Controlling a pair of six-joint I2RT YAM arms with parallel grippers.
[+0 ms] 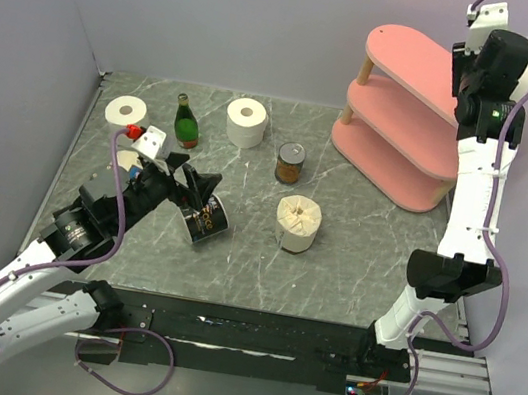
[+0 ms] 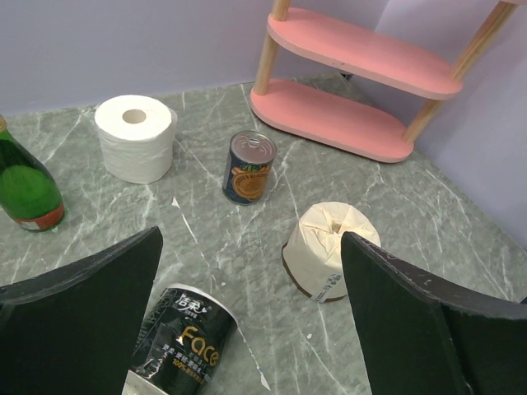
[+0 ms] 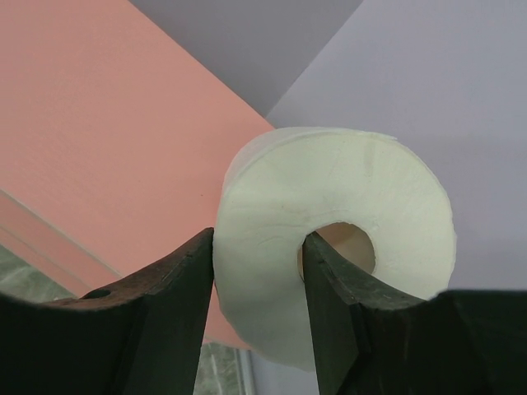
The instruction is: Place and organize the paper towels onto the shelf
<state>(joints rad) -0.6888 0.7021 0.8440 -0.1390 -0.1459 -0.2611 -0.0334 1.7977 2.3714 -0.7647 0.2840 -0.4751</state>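
The pink three-tier shelf (image 1: 410,111) stands at the back right; it also shows in the left wrist view (image 2: 346,49) and the right wrist view (image 3: 99,123). My right gripper (image 1: 474,60) is raised by the shelf's top board. It (image 3: 257,247) is shut on a white paper towel roll (image 3: 329,239), one finger in the core and one outside. A second white roll (image 1: 246,122) (image 2: 136,136) stands mid-back. A third (image 1: 126,112) stands at the far left. My left gripper (image 1: 191,180) (image 2: 251,247) is open and empty above the table.
A black-wrapped roll (image 1: 205,218) (image 2: 185,337) lies under my left gripper. A cream-wrapped roll (image 1: 297,221) (image 2: 329,251) stands mid-table. A can (image 1: 291,163) (image 2: 249,167) and a green bottle (image 1: 186,122) (image 2: 25,185) stand near the back. Walls close the left and back.
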